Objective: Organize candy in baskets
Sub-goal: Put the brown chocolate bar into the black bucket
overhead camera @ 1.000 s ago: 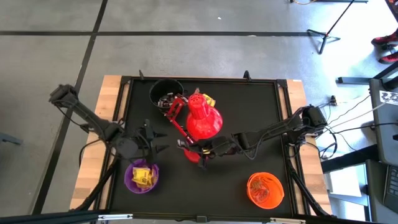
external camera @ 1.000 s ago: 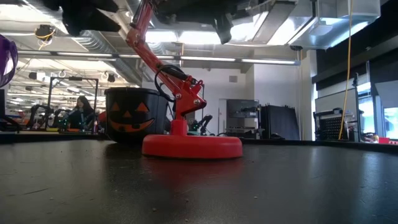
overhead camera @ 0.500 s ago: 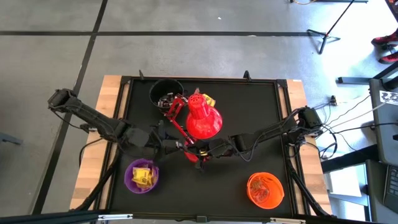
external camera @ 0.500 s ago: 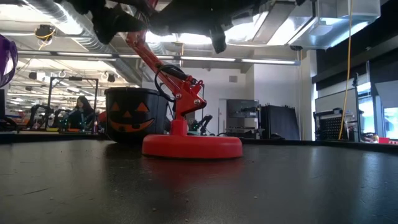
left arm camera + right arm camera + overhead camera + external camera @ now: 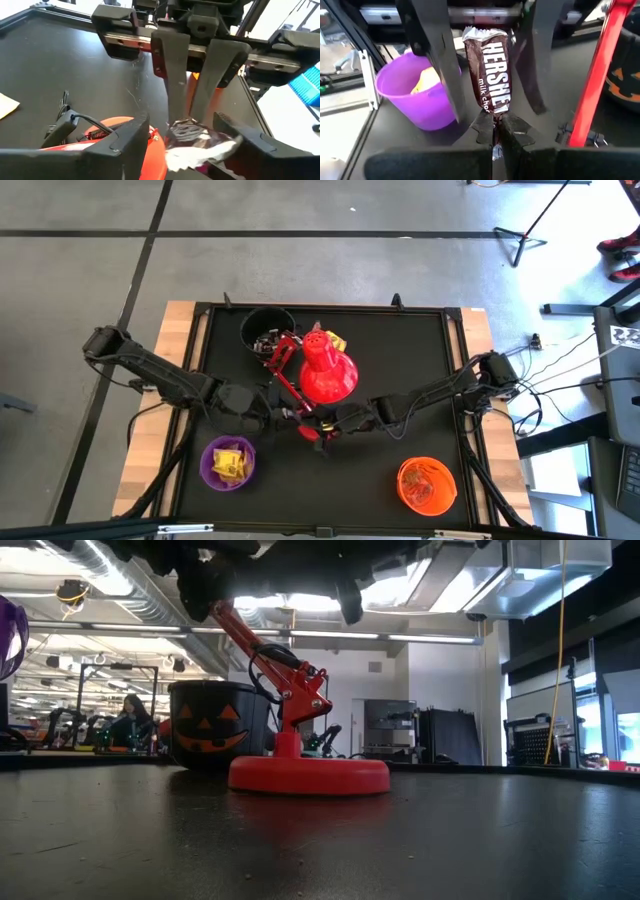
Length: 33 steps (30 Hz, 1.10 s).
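Note:
A brown Hershey's bar (image 5: 492, 75), one piece of candy, is held in the air over the table's middle by my right gripper (image 5: 496, 125), which is shut on it. My left gripper (image 5: 283, 416) faces it from the table's left, open. Its two fingers (image 5: 437, 65) stand on either side of the bar, with a narrow gap showing on each side. The baskets are a black bucket (image 5: 268, 328) at the far side, a purple bucket (image 5: 228, 463) with yellow candy at the near left, and an orange bucket (image 5: 427, 485) at the near right. My right gripper pinches the bar's end nearest to it (image 5: 492, 117) between its two fingers. It comes from the table's right, slanting slightly down. The bar sticks out past the fingertips toward my left gripper, lengthwise along the fingers, and is lifted clear of the table.
A red desk lamp (image 5: 325, 375) stands just beyond both grippers, with its round base (image 5: 310, 775) on the mat and its arm (image 5: 597, 75) close beside the bar. A yellow candy (image 5: 335, 340) lies behind the lamp. In the room beyond the table sits a person (image 5: 130, 720).
My left gripper has gone toward the table's right, a little downward, and turned to face my right gripper. It now straddles the bar. My right gripper and the bar have kept still.

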### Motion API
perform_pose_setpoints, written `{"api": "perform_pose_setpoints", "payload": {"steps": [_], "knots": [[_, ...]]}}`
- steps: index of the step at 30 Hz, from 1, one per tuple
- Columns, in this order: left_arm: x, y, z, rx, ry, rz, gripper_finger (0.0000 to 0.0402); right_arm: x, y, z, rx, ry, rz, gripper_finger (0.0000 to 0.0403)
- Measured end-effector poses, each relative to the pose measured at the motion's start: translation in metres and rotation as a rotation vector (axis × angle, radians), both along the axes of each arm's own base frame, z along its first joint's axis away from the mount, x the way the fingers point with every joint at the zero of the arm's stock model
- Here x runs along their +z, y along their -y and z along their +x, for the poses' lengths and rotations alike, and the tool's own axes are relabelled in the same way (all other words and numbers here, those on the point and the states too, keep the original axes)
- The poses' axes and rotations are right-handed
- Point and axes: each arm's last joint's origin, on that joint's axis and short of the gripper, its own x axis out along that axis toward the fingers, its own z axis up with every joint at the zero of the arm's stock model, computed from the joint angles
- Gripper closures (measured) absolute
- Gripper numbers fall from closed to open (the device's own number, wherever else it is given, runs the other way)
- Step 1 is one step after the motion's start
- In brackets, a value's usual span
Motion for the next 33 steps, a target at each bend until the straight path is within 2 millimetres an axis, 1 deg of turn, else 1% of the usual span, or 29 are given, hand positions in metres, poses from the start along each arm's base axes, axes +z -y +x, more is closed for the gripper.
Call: {"api": "perform_pose_setpoints", "payload": {"steps": [3,8,11,14,17,19,23,26,28,30,33], "knots": [[0.0,0.0,0.0,-0.019,-0.004,0.007,0.0217,-0.001,0.001,-0.001,-0.017,-0.014,-0.011,0.0393],[-0.001,0.001,-0.001,-0.033,-0.016,0.008,0.028,-0.002,0.0,-0.001,-0.015,-0.016,-0.012,0.0392],[-0.002,0.0,-0.001,-0.036,-0.025,0.017,0.0317,-0.002,0.0,-0.001,-0.015,-0.017,-0.012,0.0383],[-0.002,0.0,-0.001,-0.037,-0.029,0.018,0.0344,-0.002,0.0,-0.001,-0.015,-0.018,-0.012,0.0371],[-0.003,0.0,-0.001,-0.039,-0.031,0.018,0.035,-0.002,0.0,-0.001,-0.015,-0.025,-0.022,0.0352],[-0.003,0.001,-0.001,-0.043,-0.038,0.018,0.0352,-0.003,0.001,-0.001,-0.018,-0.033,-0.028,0.0333],[-0.007,0.0,-0.005,-0.052,-0.09,0.023,0.0353,-0.004,0.001,-0.002,-0.014,-0.041,-0.03,0.0283],[-0.007,-0.002,-0.011,-0.046,-0.14,0.018,0.0353,-0.005,0.001,-0.002,-0.004,-0.06,-0.029,0.0246],[-0.002,-0.003,-0.017,-0.034,-0.135,-0.013,0.0353,-0.007,0.001,-0.003,-0.004,-0.082,-0.034,0.0227],[0.009,-0.003,-0.026,-0.036,-0.095,-0.038,0.0353,-0.007,0.002,-0.006,-0.008,-0.11,-0.031,0.0214],[0.026,-0.005,-0.045,-0.026,-0.044,-0.01,0.0353,-0.007,0.003,-0.01,-0.018,-0.151,-0.009,0.0209]]}}
